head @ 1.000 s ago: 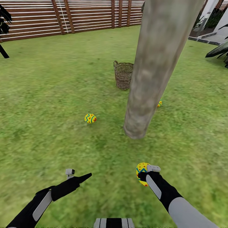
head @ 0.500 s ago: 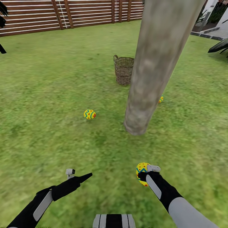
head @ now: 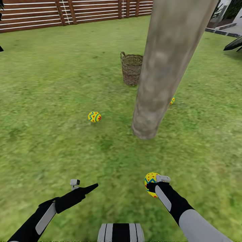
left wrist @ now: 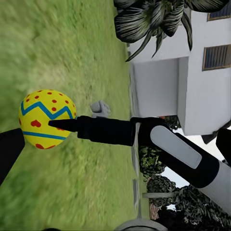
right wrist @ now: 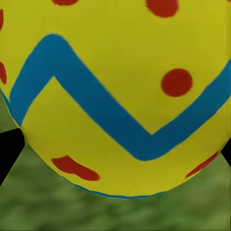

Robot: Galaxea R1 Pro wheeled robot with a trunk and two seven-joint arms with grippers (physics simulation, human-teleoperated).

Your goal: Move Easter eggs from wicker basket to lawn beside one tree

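Observation:
My right gripper (head: 151, 184) is shut on a yellow Easter egg (head: 150, 177) with blue zigzags and red dots, held low over the lawn (head: 50, 101) in front of the tree (head: 158, 74). That egg (right wrist: 120, 96) sits close between the fingers in the right wrist view, and the left wrist view shows it (left wrist: 47, 119) from the side. A second egg (head: 94, 116) lies on the grass left of the trunk. A third egg (head: 172, 100) peeks out behind the trunk's right side. The wicker basket (head: 131, 69) stands upright beyond the tree, its inside hidden. My left gripper (head: 93, 186) is open and holds nothing.
A brown slat fence (head: 67, 13) closes the lawn at the back. Grey paving (head: 223, 28) and dark palm leaves (head: 233, 45) lie at the far right. A white house wall (left wrist: 202, 82) shows in the left wrist view. Open grass stretches to the left.
The whole head view has shifted: fence, basket, tree base and lying eggs sit a little higher in the picture. Both arms keep their pose, the right still shut on its egg.

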